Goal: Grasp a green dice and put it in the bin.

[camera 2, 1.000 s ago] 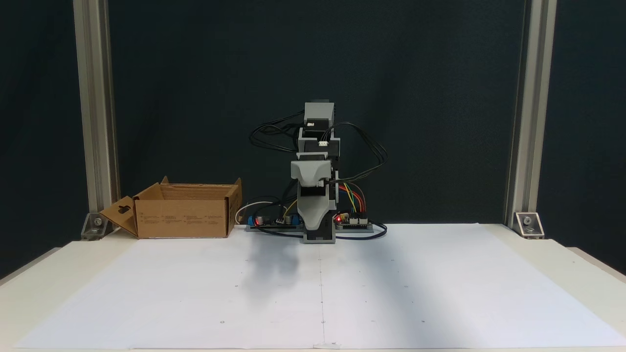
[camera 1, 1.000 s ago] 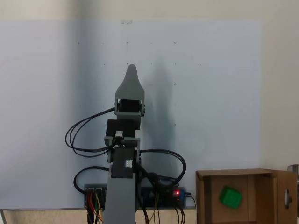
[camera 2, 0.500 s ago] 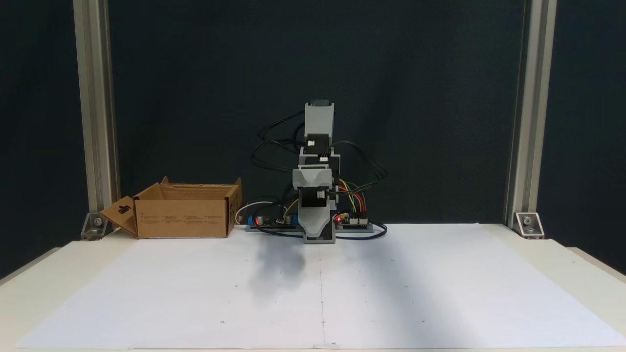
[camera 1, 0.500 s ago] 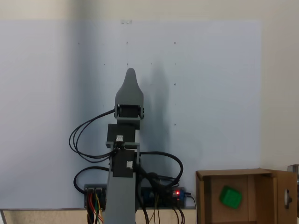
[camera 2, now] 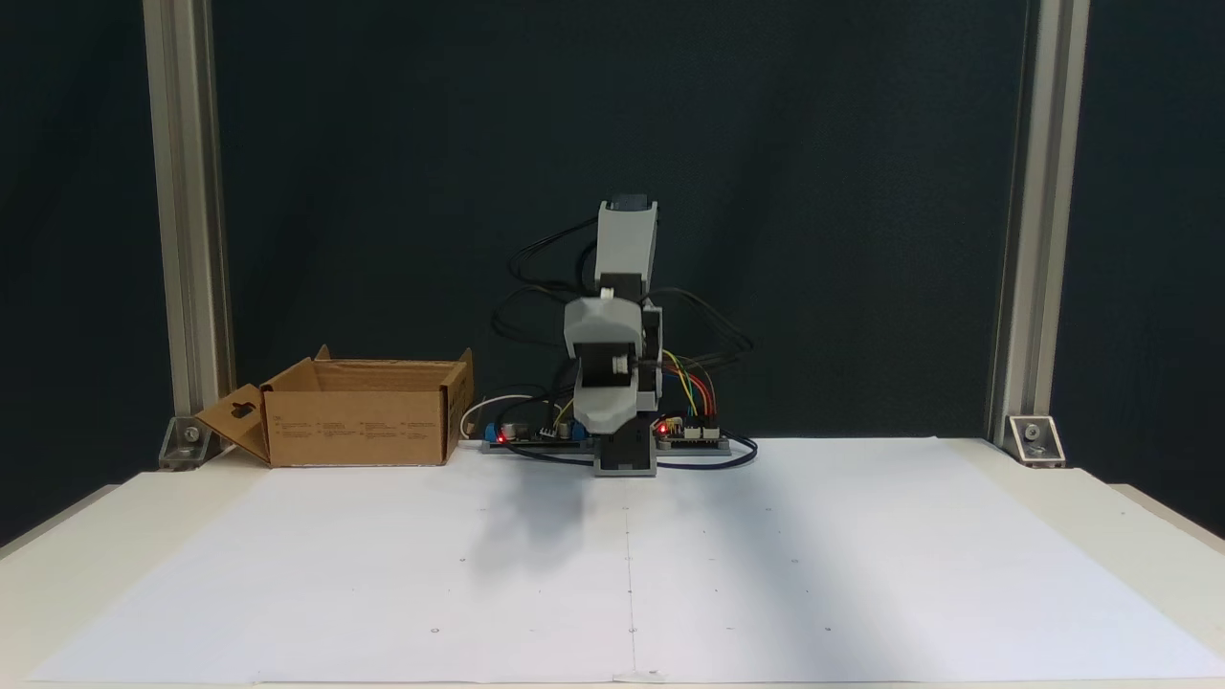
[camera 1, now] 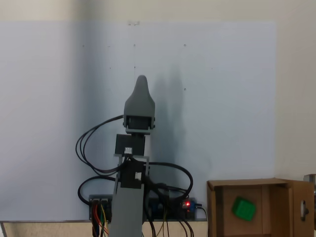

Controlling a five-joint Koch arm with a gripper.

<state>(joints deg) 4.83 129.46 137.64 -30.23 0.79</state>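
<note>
A small bright green plastic cube with rounded corners, the green dice (camera 1: pixel 244 208), lies on the floor of the brown cardboard box with upright flaps that serves as the bin (camera 1: pixel 215 207), at about three o'clock from the arm's base in the fixed view from above. It sits well apart from the grey plastic gripper (camera 1: pixel 141 82), which points to twelve o'clock over the sheet in that view. In the fixed view from the front the gripper (camera 2: pixel 601 442) is held roughly level just before the arm's base, with the bin (camera 2: pixel 356 428) at nine o'clock from it. Two grey jaws, one above the other, show apart in the front view; nothing is seen between them.

The dice looks light and rigid, probably smooth enough to slip, and not fragile. Any hold would best fall on two opposite flat faces, clear of the rounded corners. Judged from where it lies, the placing appears done.

A large white paper sheet (camera 2: pixel 766 565) with faint dots covers the pale tabletop. Behind stand a dark backdrop (camera 2: pixel 861 191) and two aluminium posts (camera 2: pixel 1029 239); circuit boards (camera 2: pixel 691 433) with red lights and loose black cables (camera 1: pixel 89 148) crowd the base.
</note>
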